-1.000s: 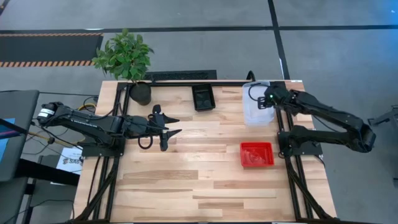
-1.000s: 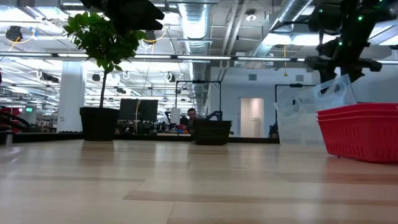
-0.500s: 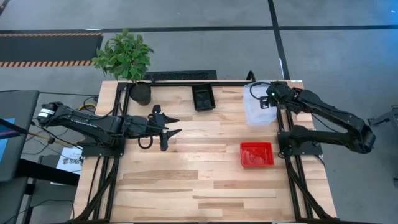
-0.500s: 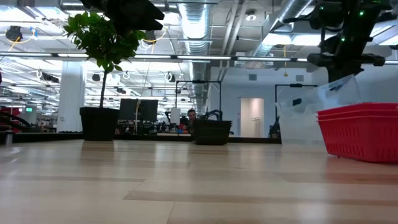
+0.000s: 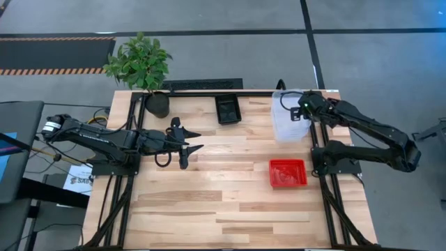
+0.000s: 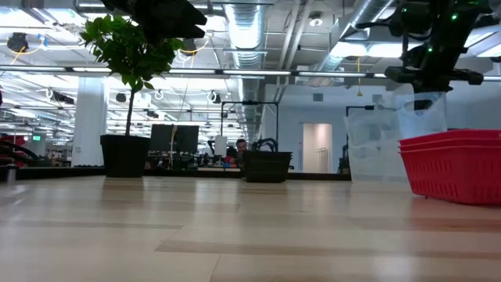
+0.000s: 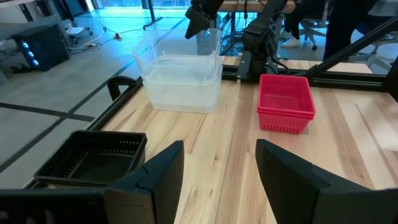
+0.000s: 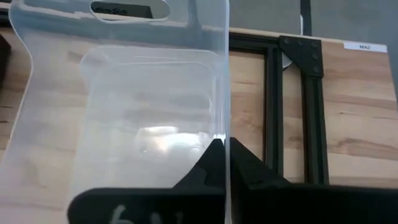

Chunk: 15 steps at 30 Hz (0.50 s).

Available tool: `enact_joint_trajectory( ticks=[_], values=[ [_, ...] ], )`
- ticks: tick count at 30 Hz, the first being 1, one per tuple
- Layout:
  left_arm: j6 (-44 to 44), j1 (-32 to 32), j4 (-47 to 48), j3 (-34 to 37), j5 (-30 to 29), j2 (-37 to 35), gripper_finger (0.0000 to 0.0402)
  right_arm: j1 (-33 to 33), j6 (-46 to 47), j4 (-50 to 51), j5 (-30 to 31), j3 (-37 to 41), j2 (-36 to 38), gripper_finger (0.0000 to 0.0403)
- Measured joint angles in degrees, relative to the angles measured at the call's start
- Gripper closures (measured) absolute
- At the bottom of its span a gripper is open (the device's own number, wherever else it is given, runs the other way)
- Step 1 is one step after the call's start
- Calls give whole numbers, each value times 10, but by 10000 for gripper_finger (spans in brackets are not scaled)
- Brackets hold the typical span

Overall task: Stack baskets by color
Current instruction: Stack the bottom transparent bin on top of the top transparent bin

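Change since earlier frames: right gripper has closed from spread fingers to a pinch on the wall of the top clear basket; that basket, tilted a moment ago in the low view, now hangs nearly upright. Left arm and all other items are unchanged.

Right gripper: at the far right corner of the table, fingers narrowed fully onto the thin side wall of the top clear basket, one finger inside and one outside, as the right wrist view shows. A rim pinch suits a thin-walled, see-through basket.

Clear baskets: the clear stack sits at the far right of the table; the gripped basket rests in or just above it, and which of the two cannot be told.

Red baskets: red stack stands on the right side, nearer the front edge, well apart from the clear stack.

Black baskets: black stack sits at the far middle, beside the plant pot.

Left gripper: waits above the left-centre of the table, fingers moderately apart, holding nothing.

Judgement: colours appear already grouped; this grip probably serves to seat or straighten the top clear basket.
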State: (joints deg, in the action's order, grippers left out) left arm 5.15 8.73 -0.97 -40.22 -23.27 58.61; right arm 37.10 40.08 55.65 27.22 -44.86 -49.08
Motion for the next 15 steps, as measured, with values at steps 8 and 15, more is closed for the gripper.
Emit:
enact_joint_trajectory(
  ticks=[8,15],
  values=[
    [2,0,0,0,3,0,214,0,0,-4,4,9,0,369],
    [17,0,4,0,4,0,214,1,-14,-9,8,9,0,281]
  ],
)
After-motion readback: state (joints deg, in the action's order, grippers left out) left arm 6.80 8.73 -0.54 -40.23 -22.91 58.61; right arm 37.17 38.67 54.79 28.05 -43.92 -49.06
